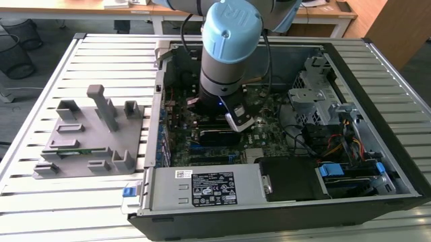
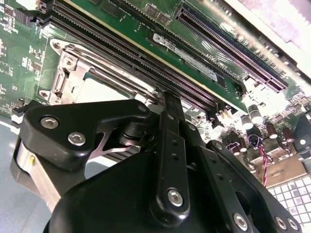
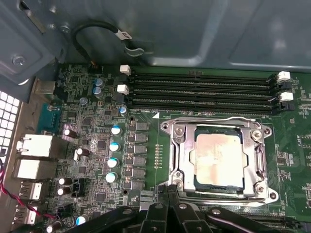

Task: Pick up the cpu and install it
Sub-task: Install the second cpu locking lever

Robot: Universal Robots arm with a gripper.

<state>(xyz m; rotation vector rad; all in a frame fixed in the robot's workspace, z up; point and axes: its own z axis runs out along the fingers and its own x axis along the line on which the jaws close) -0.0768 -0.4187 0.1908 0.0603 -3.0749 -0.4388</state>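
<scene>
Computer case (image 1: 377,166): you are looking at it lying open on the slatted bench (image 1: 101,55).
Grey fixture (image 1: 88,146): it is sitting on the bench at the exterior view's left, beside the case, carrying a narrow green strip (image 1: 74,150).
Memory slots (image 3: 199,92): you are seeing them running in parallel rows, white clips at their ends.
Capacitors (image 3: 115,145): they are standing in a row near the slots.
Wire bins (image 1: 17,43): they are standing on the floor beyond the bench.
</scene>
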